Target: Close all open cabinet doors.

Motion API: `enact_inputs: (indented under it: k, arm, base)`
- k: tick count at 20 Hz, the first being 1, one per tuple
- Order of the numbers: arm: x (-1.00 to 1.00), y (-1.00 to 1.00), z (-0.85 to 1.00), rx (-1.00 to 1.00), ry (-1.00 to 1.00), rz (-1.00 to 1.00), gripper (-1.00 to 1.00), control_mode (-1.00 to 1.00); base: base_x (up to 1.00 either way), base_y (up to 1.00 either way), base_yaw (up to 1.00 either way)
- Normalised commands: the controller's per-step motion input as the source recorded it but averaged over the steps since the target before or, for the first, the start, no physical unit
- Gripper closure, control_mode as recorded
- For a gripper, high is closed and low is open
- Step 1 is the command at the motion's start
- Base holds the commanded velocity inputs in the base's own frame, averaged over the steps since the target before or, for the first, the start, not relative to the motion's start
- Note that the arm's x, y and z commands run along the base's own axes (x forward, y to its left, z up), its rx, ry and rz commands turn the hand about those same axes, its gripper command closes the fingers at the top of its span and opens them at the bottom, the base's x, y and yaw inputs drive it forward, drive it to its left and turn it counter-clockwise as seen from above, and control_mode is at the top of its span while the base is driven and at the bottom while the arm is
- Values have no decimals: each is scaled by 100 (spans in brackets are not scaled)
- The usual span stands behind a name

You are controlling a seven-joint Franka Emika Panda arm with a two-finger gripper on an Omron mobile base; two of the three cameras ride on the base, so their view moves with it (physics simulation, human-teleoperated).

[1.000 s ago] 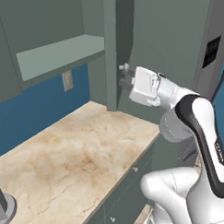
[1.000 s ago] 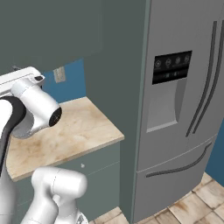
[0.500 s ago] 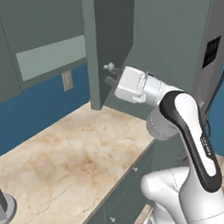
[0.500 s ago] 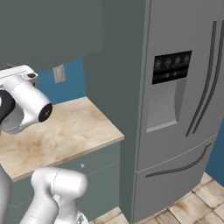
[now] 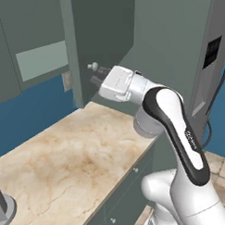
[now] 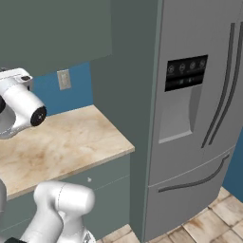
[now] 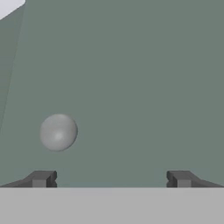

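A tall grey-green cabinet door (image 5: 104, 36) of the upper cabinet stands partly open, swung out over the counter. Its small round pale knob (image 5: 91, 66) is near the lower corner. My gripper (image 5: 96, 77) is right at the door's face, just below the knob. In the hand view the door panel (image 7: 131, 78) is very close. The knob (image 7: 58, 132) sits above the left fingertip (image 7: 41, 178). The gripper (image 7: 111, 179) is open, its tips far apart with nothing between them. Behind the door's edge a pale shelf (image 5: 40, 59) of the cabinet interior still shows.
A beige marble counter (image 5: 74, 157) runs below, with drawer fronts (image 5: 131, 178) under it. A wall outlet (image 5: 66, 80) sits on the blue backsplash. A steel fridge (image 6: 199, 118) stands to the right behind a tall grey-green panel (image 6: 137, 95). A grey base (image 5: 3, 209) rests at the counter's near left.
The cabinet door has swung leftward toward its frame, covering more of the shelf opening. My gripper has followed it left, staying at the knob corner.
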Motion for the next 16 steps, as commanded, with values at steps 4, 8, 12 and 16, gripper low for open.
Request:
enact_inputs:
  k: [4, 8, 12, 16]
  arm:
    - [10, 45, 0, -3, 0, -2, -100, -100]
    - [4, 47, 0, -5, 0, -3, -100, -100]
    - [1, 36, 1, -1, 2, -2, -100, -100]
    - [0, 29, 3, 0, 7, -1, -100, -100]
  base:
    - [0, 0, 0]
    - [0, 0, 0]
    - [0, 0, 0]
    - [0, 0, 0]
